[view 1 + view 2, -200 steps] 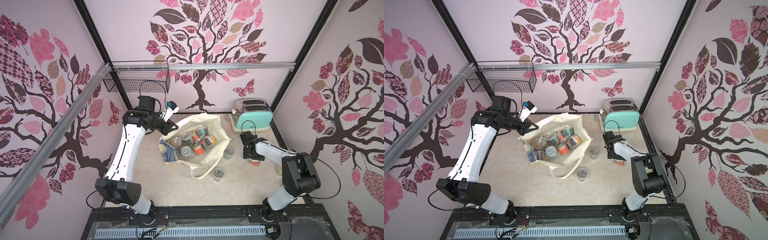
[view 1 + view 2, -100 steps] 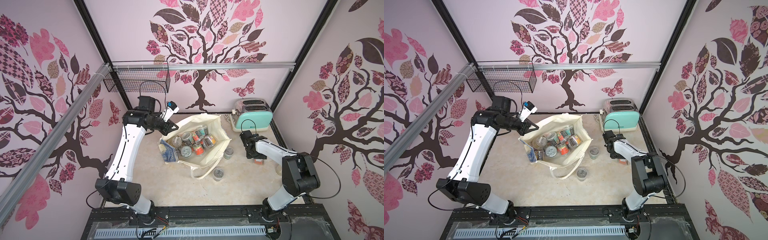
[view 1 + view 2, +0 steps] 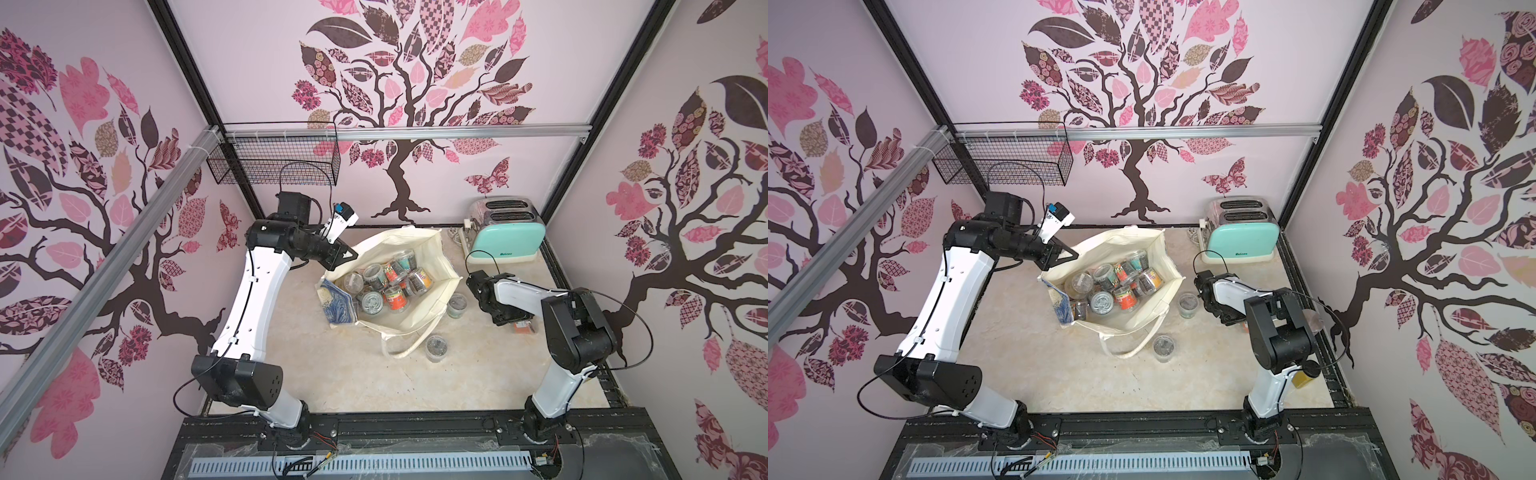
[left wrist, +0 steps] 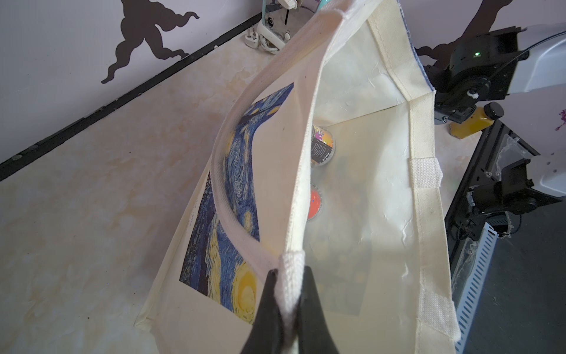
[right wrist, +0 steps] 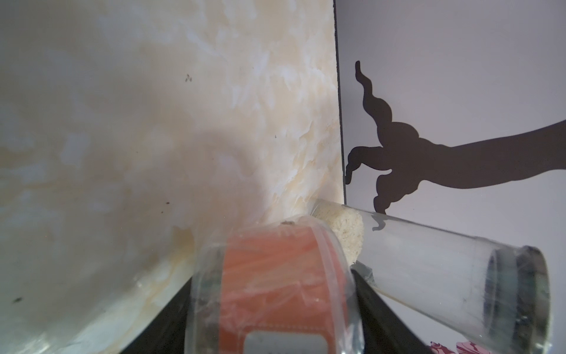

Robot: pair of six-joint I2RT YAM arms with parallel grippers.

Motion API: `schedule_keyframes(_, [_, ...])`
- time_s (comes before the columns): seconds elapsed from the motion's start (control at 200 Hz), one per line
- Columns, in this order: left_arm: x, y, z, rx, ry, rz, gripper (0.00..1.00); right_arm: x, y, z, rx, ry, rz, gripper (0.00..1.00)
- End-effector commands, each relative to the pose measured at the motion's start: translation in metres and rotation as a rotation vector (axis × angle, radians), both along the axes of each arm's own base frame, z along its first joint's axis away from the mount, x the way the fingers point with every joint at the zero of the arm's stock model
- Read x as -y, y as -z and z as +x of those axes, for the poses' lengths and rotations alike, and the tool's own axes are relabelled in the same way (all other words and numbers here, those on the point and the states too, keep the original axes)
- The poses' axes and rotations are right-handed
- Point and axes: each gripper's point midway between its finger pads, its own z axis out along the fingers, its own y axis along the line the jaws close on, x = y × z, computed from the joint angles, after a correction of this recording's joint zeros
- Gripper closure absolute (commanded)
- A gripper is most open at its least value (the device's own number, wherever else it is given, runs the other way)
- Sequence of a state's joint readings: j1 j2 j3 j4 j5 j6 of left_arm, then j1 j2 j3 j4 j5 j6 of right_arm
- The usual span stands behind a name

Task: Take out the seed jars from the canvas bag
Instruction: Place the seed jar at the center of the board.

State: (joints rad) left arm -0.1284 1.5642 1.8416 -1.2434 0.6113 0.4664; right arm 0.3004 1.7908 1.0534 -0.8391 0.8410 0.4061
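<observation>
The canvas bag (image 3: pixel 419 249) (image 3: pixel 1142 249) stands open at mid-table with several seed jars (image 3: pixel 395 282) (image 3: pixel 1121 282) inside. My left gripper (image 3: pixel 351 254) (image 4: pixel 288 275) is shut on the bag's strap at the rim and holds that side up. Two seed jars (image 3: pixel 457 305) (image 3: pixel 436 348) stand on the table beside the bag. Low at the table's right side, my right gripper (image 3: pixel 509 322) (image 5: pixel 272 282) has an orange-packet seed jar (image 5: pixel 275 260) (image 3: pixel 524 327) between its fingers, touching both.
A mint toaster (image 3: pixel 507 237) stands at the back right with its plug beside it. A black wire basket (image 3: pixel 274 164) hangs on the back left wall. A clear glass jar with rice (image 5: pixel 428 260) stands to the right of the orange-packet jar. A yellow bottle (image 3: pixel 1302 378) lies near the right arm's base.
The right arm's wrist has shifted slightly to the left while the orange-packet jar stays low at the right. The left arm and the bag have not moved.
</observation>
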Motion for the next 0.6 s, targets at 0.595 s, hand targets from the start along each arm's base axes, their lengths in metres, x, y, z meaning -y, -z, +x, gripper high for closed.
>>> schedule_keyframes(0.595, [0.003,-0.008,0.002,0.008,0.009,-0.035,1.00,-0.054,-0.030,0.023,0.116,-0.038,0.216,0.10])
